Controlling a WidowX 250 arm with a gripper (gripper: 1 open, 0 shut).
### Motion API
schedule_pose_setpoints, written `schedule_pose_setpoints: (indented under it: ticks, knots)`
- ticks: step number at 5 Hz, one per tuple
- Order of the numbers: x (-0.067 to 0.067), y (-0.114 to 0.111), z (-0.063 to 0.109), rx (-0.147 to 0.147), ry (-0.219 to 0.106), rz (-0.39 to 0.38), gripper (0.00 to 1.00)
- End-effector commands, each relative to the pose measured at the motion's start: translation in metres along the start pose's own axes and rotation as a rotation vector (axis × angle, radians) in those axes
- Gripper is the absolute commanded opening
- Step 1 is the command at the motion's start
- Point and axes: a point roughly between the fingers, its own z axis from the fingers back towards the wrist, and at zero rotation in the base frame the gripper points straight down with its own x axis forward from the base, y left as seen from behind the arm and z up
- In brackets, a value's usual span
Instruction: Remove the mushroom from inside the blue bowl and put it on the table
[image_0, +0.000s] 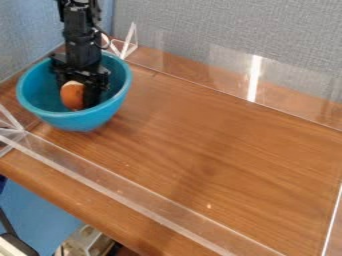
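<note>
"Reaching into the blue bowl (88, 118), the gripper (88, 93) has its dark fingers down beside the toy mushroom (72, 95). Is it gripping?"

"I can't tell; the fingers and the rim hide any contact. The mushroom sits inside the bowl, its rounded orange-brown cap showing on the near-left side of the fingers."

"How would you do this step well?"

"Centre the fingers across the cap, keep them off the curved wall, and close gently, since a round cap could roll out. Then lift straight up past the rim before moving right over the worktop (221, 150)."

"And the surfaces?"

"Smooth, glossy turquoise plastic for the bowl; shiny brown wood grain outside it, edged by low clear walls (134, 200). Behind stands a grey, fabric-like panel (254, 40)."
</note>
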Motion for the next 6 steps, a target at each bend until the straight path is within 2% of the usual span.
schedule_pose_setpoints:
  ticks: [1, 6]
  knots:
    - [0.010, 0.002, 0.014, 0.026, -0.053, -0.016, 0.00]
    - [0.004, -0.002, 0.043, 0.045, -0.083, -0.025, 0.00]
